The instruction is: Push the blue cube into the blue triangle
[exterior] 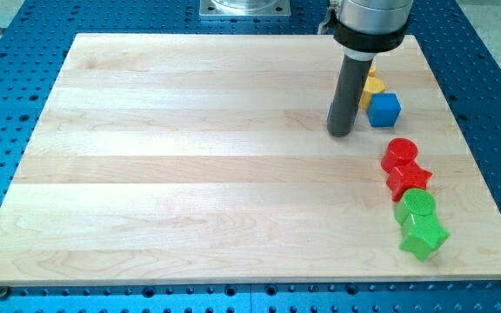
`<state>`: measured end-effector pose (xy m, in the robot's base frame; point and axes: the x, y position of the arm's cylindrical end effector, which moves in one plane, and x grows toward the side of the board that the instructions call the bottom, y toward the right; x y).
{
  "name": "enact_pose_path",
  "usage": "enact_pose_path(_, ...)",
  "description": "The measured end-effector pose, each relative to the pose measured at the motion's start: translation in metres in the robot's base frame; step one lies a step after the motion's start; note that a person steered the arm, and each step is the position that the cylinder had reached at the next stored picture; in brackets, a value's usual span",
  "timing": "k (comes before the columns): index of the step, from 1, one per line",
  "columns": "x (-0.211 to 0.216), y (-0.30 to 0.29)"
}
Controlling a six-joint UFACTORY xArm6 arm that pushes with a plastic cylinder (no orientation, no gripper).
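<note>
The blue cube [384, 109] sits at the board's upper right. My tip [340, 133] rests on the board just to the left of the cube and slightly below it, a small gap apart. A yellow block [372, 86] lies right behind the cube, partly hidden by my rod. Only blue edges of what is likely the blue triangle show in the view; the rest of it is hidden behind my rod.
A red cylinder [400, 153] and a red star [409, 180] lie below the cube near the right edge. A green cylinder [417, 206] and a green star [424, 236] follow below them. The wooden board [198, 174] lies on a blue perforated table.
</note>
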<state>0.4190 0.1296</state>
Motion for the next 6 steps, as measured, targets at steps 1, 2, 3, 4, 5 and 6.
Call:
enact_pose_path(1, 0.029, 0.016)
enact_pose_path(2, 0.02, 0.07)
enact_pose_path(3, 0.002, 0.106)
enact_pose_path(4, -0.031, 0.092)
enact_pose_path(5, -0.055, 0.06)
enact_pose_path(6, -0.044, 0.023)
